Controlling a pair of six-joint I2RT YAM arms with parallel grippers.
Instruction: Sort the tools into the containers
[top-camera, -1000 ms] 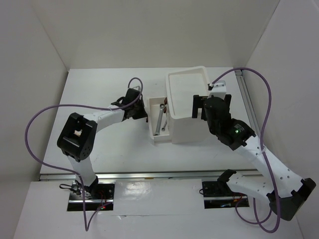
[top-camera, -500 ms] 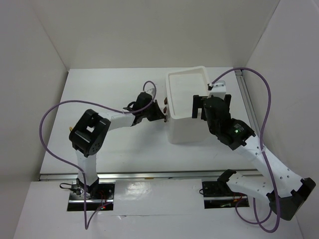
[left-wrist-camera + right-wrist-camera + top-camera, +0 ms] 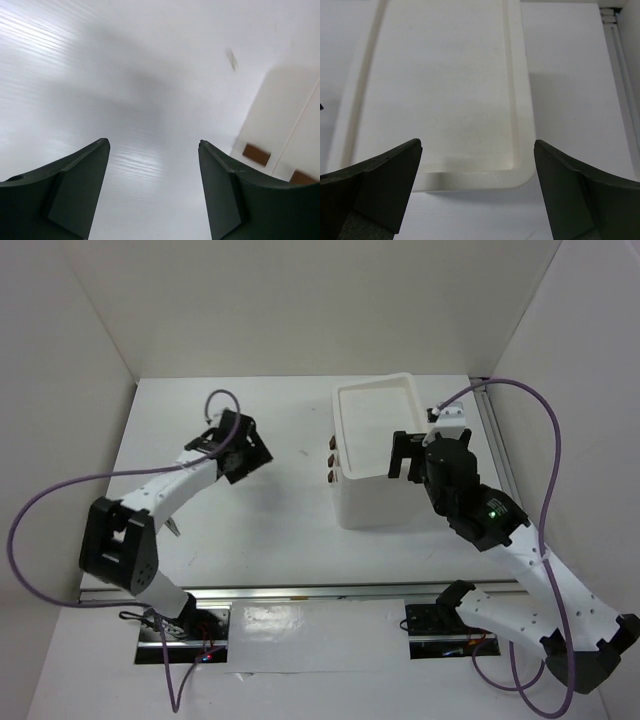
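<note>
Top view first: we've got the box [image 3: 370, 502] sitting right of centre on the tabletop [image 3: 270, 530]. Its drawers are pushed in flush, and their little red-brown handles [image 3: 331, 457] line up on its left face. The left tool [image 3: 245, 450] is out at left-centre of the frame, well apart from the box, over bare tabletop. From its wrist cam we see its fingers [image 3: 75, 185] spread wide with nothing between them, just blurry white surface below. The box's side and a couple of handles peek in at the lower right of that shot. The right tool [image 3: 402, 455] is at the box's right edge, a bit right of centre in the top view. Its wrist cam looks down onto the tray [image 3: 517, 100] on top of the box, which fills the upper middle of the shot in plain white plastic. Its fingers [image 3: 375, 185] are wide apart too, gripping nothing. We can't tell if they touch the rim. Both arms trail purple cables [image 3: 500, 380].
</note>
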